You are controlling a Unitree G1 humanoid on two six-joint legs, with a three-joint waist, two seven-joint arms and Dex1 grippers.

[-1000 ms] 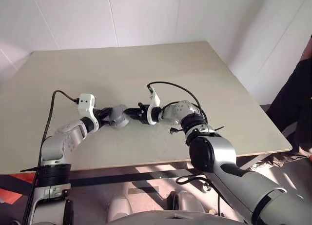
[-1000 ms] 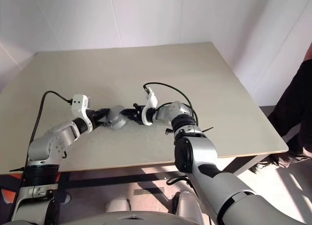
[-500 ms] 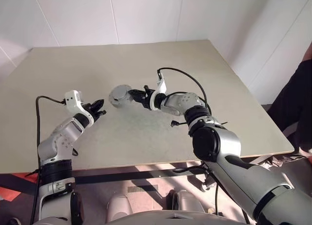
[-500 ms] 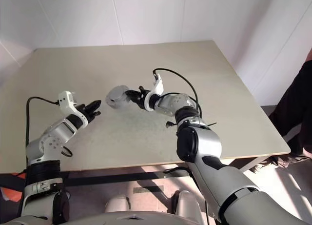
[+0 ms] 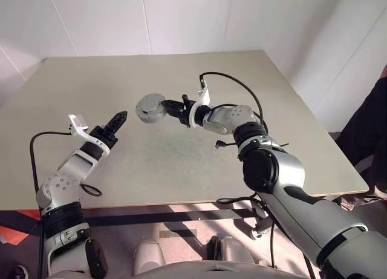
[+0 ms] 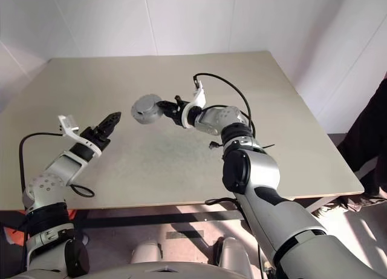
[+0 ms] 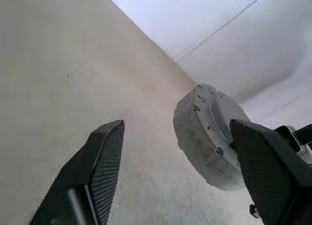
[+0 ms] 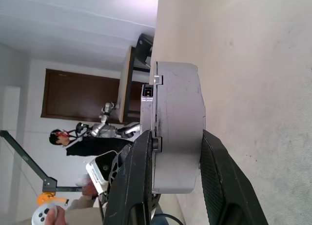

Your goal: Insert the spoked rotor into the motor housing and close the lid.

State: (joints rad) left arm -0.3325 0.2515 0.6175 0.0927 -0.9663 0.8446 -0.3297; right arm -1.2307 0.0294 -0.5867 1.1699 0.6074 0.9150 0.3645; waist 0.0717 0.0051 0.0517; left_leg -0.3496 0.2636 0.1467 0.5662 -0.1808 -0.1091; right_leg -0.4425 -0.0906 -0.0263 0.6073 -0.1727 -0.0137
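Right end effector (image 5: 173,105) gripping closed grey motor housing (image 5: 149,108) above beige table (image 5: 181,158); left end effector (image 5: 118,118) wide

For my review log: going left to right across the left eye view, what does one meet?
Left gripper, black fingers open and holding nothing → round grey metal motor assembly, held off the beige table → right gripper, shut on its rim → person in dark clothing at the edge.

Closed grey motor assembly (image 5: 150,108): insides hidden

Its casing conceals any rotor or windings; the right gripper's fingers (image 8: 141,186) cover part of its rim, and a person (image 5: 370,140) is cut off beside the tabletop's right edge.
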